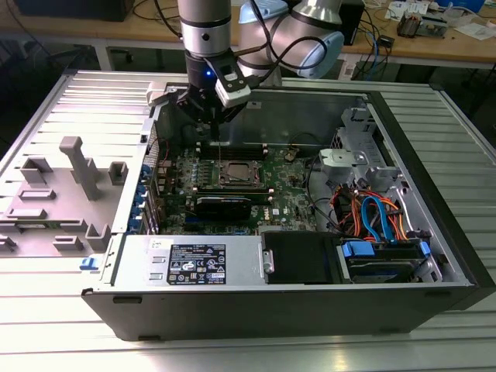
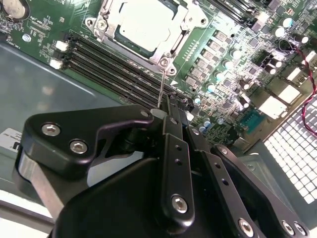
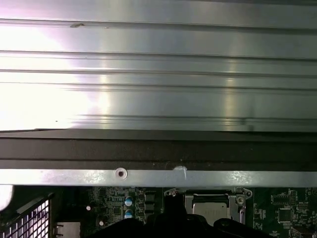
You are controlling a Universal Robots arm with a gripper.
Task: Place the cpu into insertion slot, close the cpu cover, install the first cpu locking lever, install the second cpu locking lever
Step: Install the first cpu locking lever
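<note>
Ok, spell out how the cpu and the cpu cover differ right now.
The cpu is a solid pale grey square; the cpu cover is a duller, darker grey frame with a square cut-out. The cpu sits inside that cut-out; the cpu cover surrounds it and is larger. Both lie flat on the green board.

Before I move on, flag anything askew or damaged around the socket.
A thin wire lever juts from the cpu cover corner toward the hand, not lying flat. The cpu sits square under it; no damage shows.
</note>
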